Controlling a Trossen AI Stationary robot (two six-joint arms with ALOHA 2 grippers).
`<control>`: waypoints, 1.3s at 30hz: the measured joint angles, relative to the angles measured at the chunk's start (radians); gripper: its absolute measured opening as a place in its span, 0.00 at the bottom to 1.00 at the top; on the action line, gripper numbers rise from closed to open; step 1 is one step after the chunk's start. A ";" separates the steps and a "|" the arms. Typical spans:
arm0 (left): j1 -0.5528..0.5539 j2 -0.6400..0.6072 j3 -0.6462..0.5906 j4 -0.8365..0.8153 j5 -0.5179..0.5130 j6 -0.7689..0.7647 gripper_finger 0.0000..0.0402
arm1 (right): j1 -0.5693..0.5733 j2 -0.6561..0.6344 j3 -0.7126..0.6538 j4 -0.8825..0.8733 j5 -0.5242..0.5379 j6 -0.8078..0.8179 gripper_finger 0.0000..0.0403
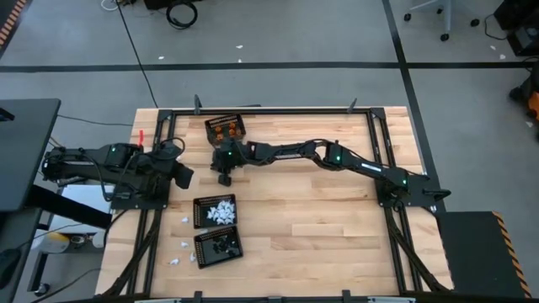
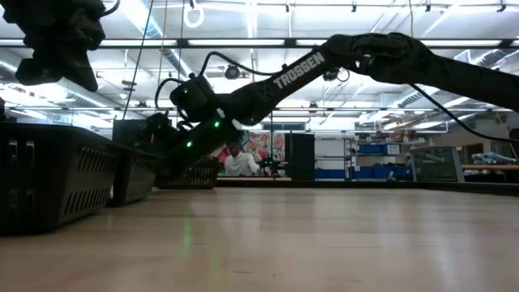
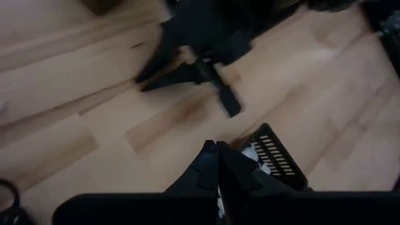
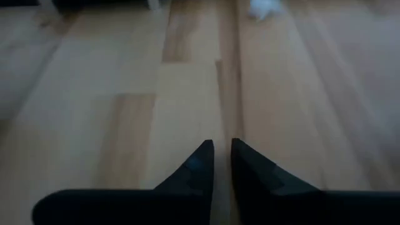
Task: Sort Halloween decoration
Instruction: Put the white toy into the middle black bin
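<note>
Three black mesh baskets on the wooden table [image 1: 320, 219]. Far basket [image 1: 225, 129] holds orange pieces [image 1: 224, 130], too small to count. Middle basket [image 1: 214, 212] holds a heap of white pieces [image 1: 221, 211]. Near basket [image 1: 218, 247] holds black pieces [image 1: 221, 246].

Three or four loose white pieces [image 1: 184, 220] lie on the table left of the two nearer baskets.

Right gripper [image 4: 222, 150] low over bare wood between far and middle baskets; fingers a narrow slit apart, nothing between them.

Left gripper [image 3: 217, 152] at the table's left side, fingers pressed together, empty.
</note>
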 joint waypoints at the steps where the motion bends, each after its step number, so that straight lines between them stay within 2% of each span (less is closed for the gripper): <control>1: 0.003 0.007 0.000 -0.009 -0.005 -0.021 0.02 | -0.004 -0.015 -0.002 -0.034 -0.025 0.030 0.15; 4: 0.019 0.071 0.002 -0.033 0.000 -0.026 0.02 | -0.018 -0.078 -0.004 -0.139 -0.111 0.113 0.16; 7: 0.053 0.186 0.001 -0.060 0.022 0.009 0.02 | -0.024 -0.189 -0.004 -0.278 -0.178 0.126 0.16; 9: 0.096 0.257 0.001 -0.067 0.027 0.016 0.03 | -0.025 -0.272 0.002 -0.389 -0.177 0.113 0.15; 12: 0.197 0.352 0.001 -0.072 0.093 0.045 0.08 | -0.035 -0.372 0.002 -0.595 -0.163 0.070 0.14; 15: 0.303 0.425 0.001 -0.092 0.130 0.104 0.16 | -0.053 -0.462 -0.002 -0.770 -0.123 0.025 0.14; 18: 0.400 0.475 0.001 -0.083 0.130 0.182 0.27 | -0.072 -0.547 0.002 -0.861 -0.110 -0.021 0.14; 22: 0.516 0.534 0.000 -0.065 0.131 0.298 0.41 | -0.085 -0.604 0.000 -0.896 -0.100 -0.048 0.14; 26: 0.625 0.596 0.000 -0.062 0.136 0.425 0.49 | -0.087 -0.640 0.001 -0.890 -0.101 -0.034 0.14; 32: 0.743 0.702 0.000 -0.050 0.178 0.596 0.48 | -0.053 -0.637 0.000 -0.900 -0.133 -0.004 0.14; 39: 0.775 0.814 0.018 -0.047 0.151 0.744 0.45 | 0.001 -0.637 0.000 -0.886 -0.126 -0.007 0.14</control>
